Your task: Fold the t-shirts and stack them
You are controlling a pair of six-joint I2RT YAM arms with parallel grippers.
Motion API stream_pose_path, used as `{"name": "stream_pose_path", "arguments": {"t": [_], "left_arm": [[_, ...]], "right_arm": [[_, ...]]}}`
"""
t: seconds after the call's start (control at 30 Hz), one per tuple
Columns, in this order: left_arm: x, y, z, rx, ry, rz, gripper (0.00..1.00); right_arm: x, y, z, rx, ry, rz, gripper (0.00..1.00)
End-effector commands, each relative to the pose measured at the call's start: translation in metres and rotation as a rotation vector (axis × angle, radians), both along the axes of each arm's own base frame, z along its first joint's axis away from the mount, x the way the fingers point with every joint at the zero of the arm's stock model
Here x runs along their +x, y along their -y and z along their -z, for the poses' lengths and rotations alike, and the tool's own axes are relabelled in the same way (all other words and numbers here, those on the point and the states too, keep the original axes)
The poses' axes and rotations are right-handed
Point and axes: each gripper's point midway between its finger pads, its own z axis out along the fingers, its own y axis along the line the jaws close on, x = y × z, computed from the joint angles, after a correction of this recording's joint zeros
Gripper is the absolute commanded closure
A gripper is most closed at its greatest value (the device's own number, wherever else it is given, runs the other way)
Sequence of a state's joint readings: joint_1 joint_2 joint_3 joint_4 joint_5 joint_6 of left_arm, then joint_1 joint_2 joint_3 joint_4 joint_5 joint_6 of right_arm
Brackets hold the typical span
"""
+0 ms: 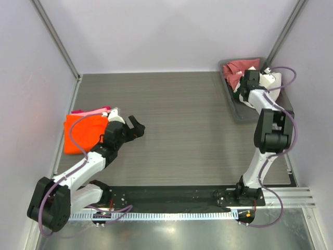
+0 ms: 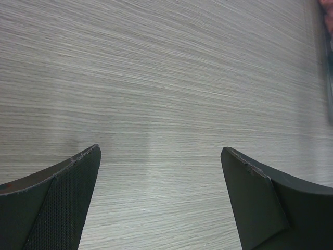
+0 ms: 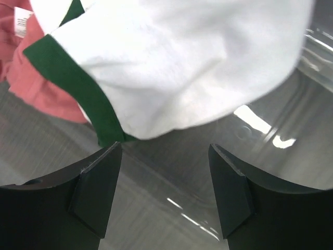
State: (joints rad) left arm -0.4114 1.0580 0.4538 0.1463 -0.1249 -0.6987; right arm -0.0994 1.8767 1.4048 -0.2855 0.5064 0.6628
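Note:
A folded orange t-shirt (image 1: 82, 134) lies at the table's left edge on top of a pink one (image 1: 94, 111). My left gripper (image 1: 138, 126) is open and empty just right of that stack, over bare table (image 2: 161, 151). A cream t-shirt with dark green trim (image 1: 271, 80) and a salmon-red t-shirt (image 1: 238, 67) lie crumpled in a grey bin (image 1: 244, 113) at the back right. My right gripper (image 1: 243, 86) is open inside the bin. In the right wrist view the right gripper (image 3: 165, 151) sits just below the cream shirt's green-edged hem (image 3: 187, 62), with the salmon shirt (image 3: 31, 70) at the left.
The bin's shiny floor (image 3: 270, 172) lies under the right fingers. Pale walls close in the table on the left, back and right. A sliver of the bin (image 2: 329, 62) shows at the right edge of the left wrist view.

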Motion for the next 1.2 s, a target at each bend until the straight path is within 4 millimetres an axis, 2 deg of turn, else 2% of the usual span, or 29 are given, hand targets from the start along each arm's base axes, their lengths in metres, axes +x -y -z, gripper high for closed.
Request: {"name": "stream_pose_path", "arguments": {"t": [0.0, 0.03, 0.13, 0.2, 0.3, 0.33, 0.37, 0.4, 0.43, 0.47, 0.57, 0.6, 0.63, 0.67, 0.7, 0.73, 0.77, 0.83, 0.87, 0.9, 0.93, 1.0, 1.03, 1.1, 1.17], "left_arm": [[0.01, 0.011, -0.028, -0.043, 0.08, 0.028, 0.02], [0.01, 0.011, -0.028, -0.043, 0.079, 0.028, 0.02], [0.011, 0.013, -0.028, -0.046, 0.076, 0.037, 0.02], [0.011, 0.013, -0.027, -0.044, 0.073, 0.037, 0.02], [0.011, 0.015, -0.027, -0.047, 0.074, 0.043, 0.02], [0.011, 0.015, -0.028, -0.047, 0.074, 0.044, 0.03], [0.011, 0.015, -0.026, -0.044, 0.071, 0.045, 0.03], [0.011, 0.016, -0.027, -0.044, 0.073, 0.047, 0.03], [0.011, 0.015, -0.028, -0.045, 0.074, 0.045, 0.03], [0.011, 0.016, -0.028, -0.046, 0.074, 0.048, 0.03], [0.011, 0.017, -0.029, -0.043, 0.08, 0.053, 0.04], [0.011, 0.016, -0.03, -0.042, 0.082, 0.051, 0.04], [0.01, 0.017, -0.031, -0.044, 0.084, 0.055, 0.04], [0.01, 0.018, -0.031, -0.044, 0.087, 0.057, 0.04], [0.01, 0.017, -0.032, -0.041, 0.09, 0.057, 0.04], [0.01, 0.018, -0.033, -0.036, 0.095, 0.061, 0.05], [0.01, 0.018, -0.033, -0.036, 0.096, 0.062, 0.05], [0.01, 0.018, -0.033, -0.031, 0.1, 0.062, 0.05], [0.01, 0.017, -0.034, -0.029, 0.103, 0.06, 0.05], [0.01, 0.016, -0.035, -0.028, 0.106, 0.058, 0.05], [0.01, 0.015, -0.035, -0.021, 0.106, 0.056, 0.05], [0.009, 0.013, -0.038, -0.019, 0.117, 0.05, 0.05], [0.009, 0.011, -0.038, -0.014, 0.119, 0.04, 0.05], [0.007, 0.008, -0.042, -0.011, 0.132, 0.032, 0.05], [0.006, 0.003, -0.044, -0.003, 0.143, 0.014, 0.05]], "right_arm": [[0.034, 0.009, -0.004, 0.02, 0.052, 0.029, 0.26], [0.046, 0.011, -0.011, 0.022, 0.08, 0.03, 0.26], [0.065, 0.012, 0.008, 0.028, 0.065, 0.033, 0.26], [0.071, 0.015, 0.014, 0.022, 0.057, 0.041, 0.29], [0.076, 0.024, 0.023, 0.003, 0.034, 0.079, 0.55], [0.077, 0.027, 0.019, -0.012, 0.037, 0.086, 0.8], [0.074, 0.03, 0.007, -0.029, 0.05, 0.098, 0.94], [0.069, 0.037, -0.003, -0.062, 0.059, 0.135, 0.99], [0.063, 0.039, -0.009, -0.075, 0.064, 0.149, 0.99], [0.058, 0.041, -0.039, -0.094, 0.108, 0.156, 0.99], [0.039, 0.039, -0.093, -0.169, 0.17, 0.187, 0.99], [0.028, 0.034, -0.137, -0.192, 0.236, 0.176, 0.99], [0.024, 0.015, -0.156, -0.205, 0.265, 0.138, 0.99], [0.019, 0.005, -0.177, -0.225, 0.292, 0.113, 0.99], [0.003, -0.004, -0.219, -0.264, 0.351, 0.081, 0.99], [0.001, -0.03, -0.24, -0.27, 0.386, 0.01, 0.99], [-0.004, -0.066, -0.262, -0.266, 0.429, -0.08, 0.99], [-0.025, -0.102, -0.315, -0.265, 0.531, -0.211, 0.99], [-0.031, -0.147, -0.331, -0.222, 0.584, -0.359, 0.99], [-0.039, -0.167, -0.346, -0.2, 0.625, -0.441, 0.99], [-0.059, -0.182, -0.378, -0.178, 0.704, -0.506, 0.99], [-0.083, -0.227, -0.405, -0.105, 0.778, -0.703, 0.99], [-0.1, -0.236, -0.432, -0.057, 0.851, -0.758, 0.99], [-0.121, -0.257, -0.451, -0.005, 0.903, -0.897, 0.99], [-0.139, -0.256, -0.467, 0.026, 0.951, -0.913, 0.99]]}}
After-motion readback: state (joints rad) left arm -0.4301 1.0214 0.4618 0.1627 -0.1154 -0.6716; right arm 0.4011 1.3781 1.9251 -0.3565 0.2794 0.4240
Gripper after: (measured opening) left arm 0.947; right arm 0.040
